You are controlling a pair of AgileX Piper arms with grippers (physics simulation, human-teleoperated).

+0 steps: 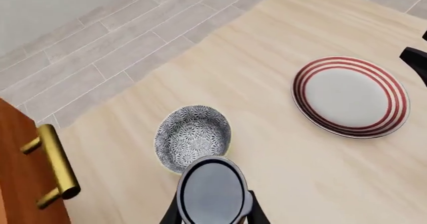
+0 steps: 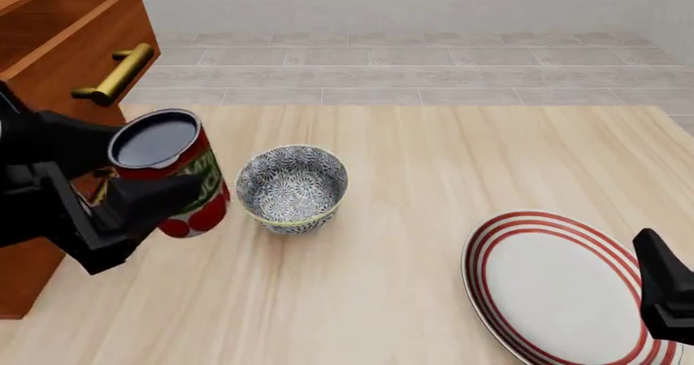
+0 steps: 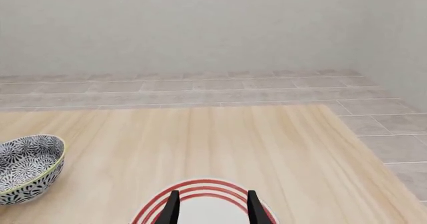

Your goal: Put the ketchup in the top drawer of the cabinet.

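Red-labelled ketchup [image 2: 174,174] sat clamped in my left gripper [image 2: 146,182] in the front view, lifted off the table [image 2: 434,170] and tilted, dark top facing up toward the cam. Left jaws were clenched on the can, one finger over its lower side, the other behind it. Top drawer [image 2: 76,52] stood pulled out just above and beyond the jaws, its brass handle [image 2: 114,74] close to the can's top; the cabinet [image 2: 28,280] ran down behind the gripper. Patterned bowl [image 2: 292,188] stood just beside the can, on the side away from the cabinet, not touching as far as I could tell. Striped plate [image 2: 553,288] lay well apart from the left jaws, next to my right gripper [image 2: 664,288] at the frame edge; couldn't tell its jaw state from there.

Left wrist view: the can's shiny top [image 1: 212,191] filled the gap between the fingers [image 1: 172,215], jaws closed on it. Bowl [image 1: 192,136] lay just ahead of the tips, plate [image 1: 350,97] farther off, a brass handle [image 1: 53,166] on a reddish cabinet front close to one side.

Right wrist view: the right gripper's [image 3: 212,204] jaws were apart w/ nothing between them, hanging over the plate's [image 3: 200,194] far rim. Bowl [image 3: 30,169] sat well off to one side of the jaws.
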